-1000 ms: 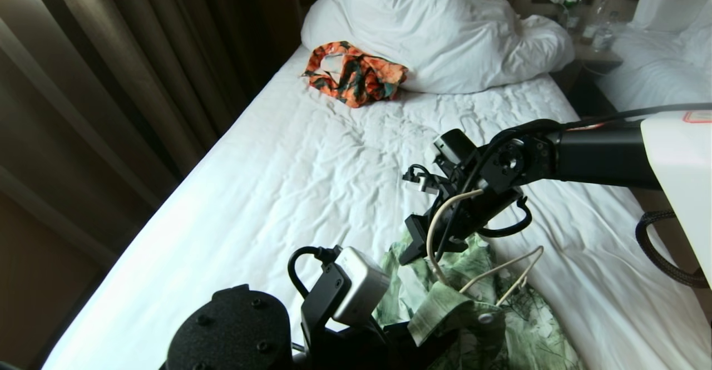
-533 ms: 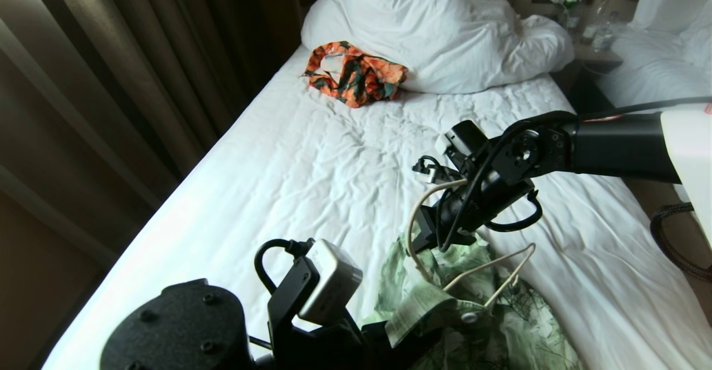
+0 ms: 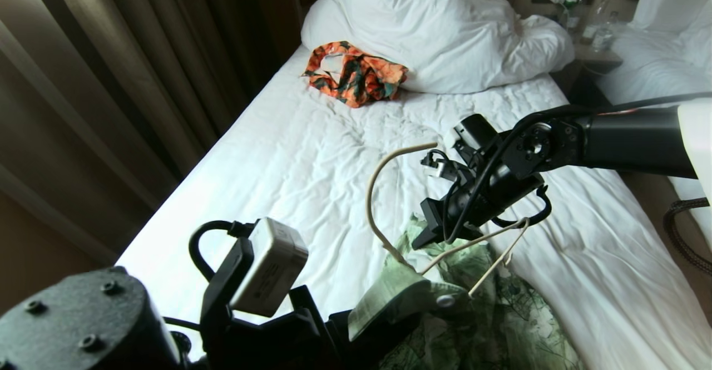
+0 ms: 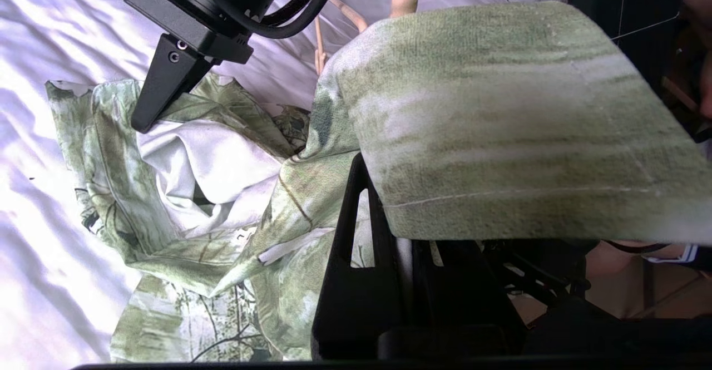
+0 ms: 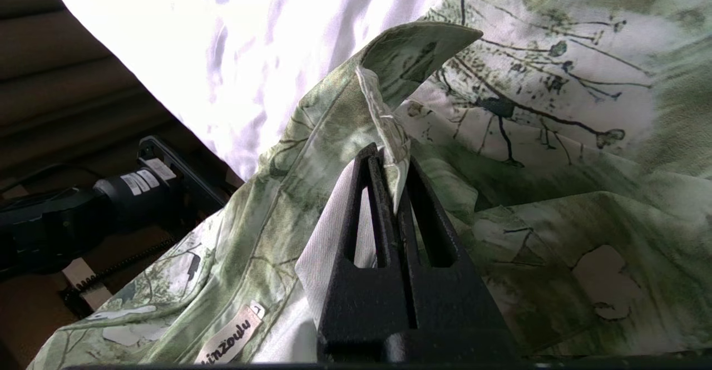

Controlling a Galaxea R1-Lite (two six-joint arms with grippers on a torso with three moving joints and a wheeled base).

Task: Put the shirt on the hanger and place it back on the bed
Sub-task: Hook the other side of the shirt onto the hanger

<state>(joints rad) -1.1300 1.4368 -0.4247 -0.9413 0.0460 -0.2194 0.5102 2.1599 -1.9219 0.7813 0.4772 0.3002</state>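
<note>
The light-green leaf-print shirt (image 3: 500,325) lies bunched at the near end of the bed (image 3: 289,181). My left gripper (image 3: 361,325) is shut on its collar, which folds over the fingers (image 4: 356,220) and hides the tips. The cream hanger (image 3: 369,200) rises out of that collar fold with its hook curving up to the left, and its shoulder wires run under my right wrist. My right gripper (image 3: 418,242) points down onto the shirt's far edge. It is shut on a fold of the fabric (image 5: 389,136).
An orange-and-dark-green garment (image 3: 356,72) lies by the big white pillows (image 3: 434,30) at the head of the bed. Dark curtains (image 3: 111,80) line the left side. A nightstand with bottles (image 3: 595,42) and a second bed (image 3: 656,58) are at the right.
My left arm has swung leftward, pulling the collar and hanger with it. The hook has tipped left and risen. My right wrist has shifted slightly up and to the right, still pinching the fabric.
</note>
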